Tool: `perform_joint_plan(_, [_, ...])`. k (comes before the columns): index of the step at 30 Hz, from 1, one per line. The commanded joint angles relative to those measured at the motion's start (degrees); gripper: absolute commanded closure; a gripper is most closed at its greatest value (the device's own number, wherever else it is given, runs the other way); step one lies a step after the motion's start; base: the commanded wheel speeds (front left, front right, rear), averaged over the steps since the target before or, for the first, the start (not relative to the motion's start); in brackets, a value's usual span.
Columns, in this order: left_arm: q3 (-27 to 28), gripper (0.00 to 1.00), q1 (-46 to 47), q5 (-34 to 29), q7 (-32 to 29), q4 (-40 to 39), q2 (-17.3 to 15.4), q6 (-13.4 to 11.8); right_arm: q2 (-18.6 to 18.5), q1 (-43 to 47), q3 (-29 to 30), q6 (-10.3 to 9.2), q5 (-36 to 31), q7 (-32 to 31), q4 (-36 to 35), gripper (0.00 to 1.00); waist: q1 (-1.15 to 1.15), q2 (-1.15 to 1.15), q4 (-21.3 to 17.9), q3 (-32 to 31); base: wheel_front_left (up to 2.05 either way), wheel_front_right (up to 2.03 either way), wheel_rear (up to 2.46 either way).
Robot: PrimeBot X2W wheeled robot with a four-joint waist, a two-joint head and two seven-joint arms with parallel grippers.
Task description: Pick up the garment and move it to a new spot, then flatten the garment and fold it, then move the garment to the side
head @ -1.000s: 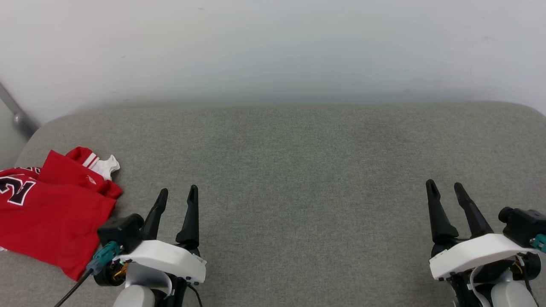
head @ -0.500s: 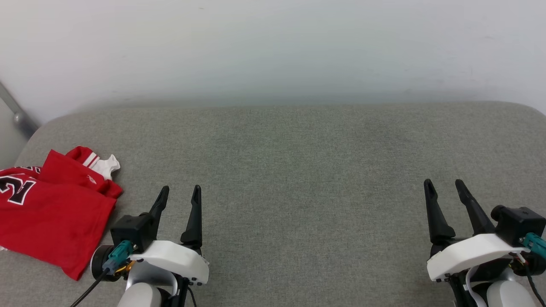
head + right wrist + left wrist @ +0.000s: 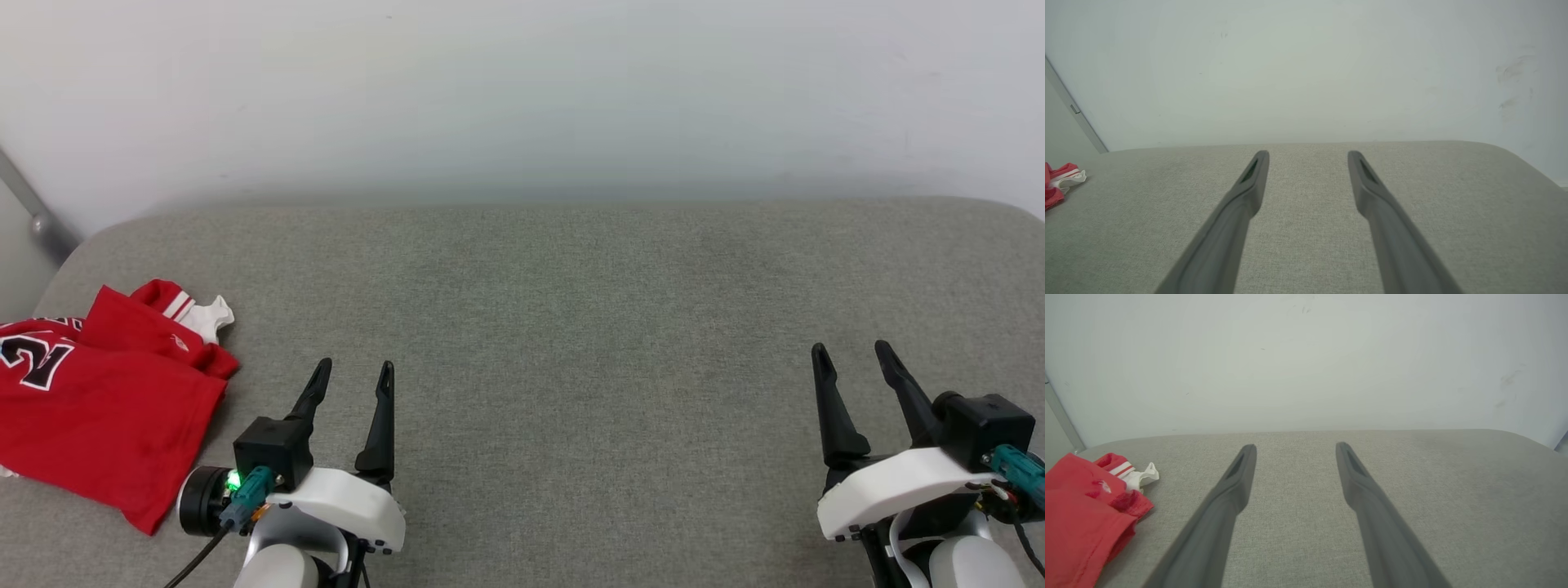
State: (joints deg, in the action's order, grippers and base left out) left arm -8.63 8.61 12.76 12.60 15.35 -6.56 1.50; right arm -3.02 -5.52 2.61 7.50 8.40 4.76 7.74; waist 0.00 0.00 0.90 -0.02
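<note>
Left tool [image 3: 356, 371] and right tool [image 3: 853, 354] gape, empty.

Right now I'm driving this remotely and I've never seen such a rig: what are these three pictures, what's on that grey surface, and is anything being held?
It is a two-armed robot. The head view looks down from its head: the left gripper sits lower left, the right gripper lower right, each with two long dark fingers. The other two pictures come from cameras on the wrists, looking along each arm's own fingers. On the grey cushioned surface lies one thing, the garment, a red jersey crumpled at the far left edge; the left wrist view shows it beside that arm. Both grippers are open and hold nothing.
</note>
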Motion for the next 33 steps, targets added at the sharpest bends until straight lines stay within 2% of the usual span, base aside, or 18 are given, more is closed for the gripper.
perform_joint_plan(1, [-0.01, 0.0, 0.9, -1.14, 0.51, 0.05, -0.02, -0.08, 0.17, -0.42, 0.06, -0.02, -0.92, 0.21, -0.51, 0.0, 0.0, 0.0, 0.03, 0.0, 0.0, 0.0, 0.0])
perform_joint_plan(22, [1.72, 0.0, 1.1, -6.75, 2.71, 1.76, 1.59, 0.97, 0.21, 0.32, 0.51, -0.02, -6.78, 1.34, -0.49, 0.0, 0.0, 0.0, 0.37, -0.01, 0.0, 0.0, 0.0])
perform_joint_plan(33, [2.63, 0.0, 0.99, -6.35, 2.64, 2.23, 2.31, 1.43, 0.21, -0.23, 0.63, -0.02, -5.57, 1.76, 0.9, 0.0, 0.0, 0.0, 0.76, -0.05, 0.0, 0.0, 0.0])
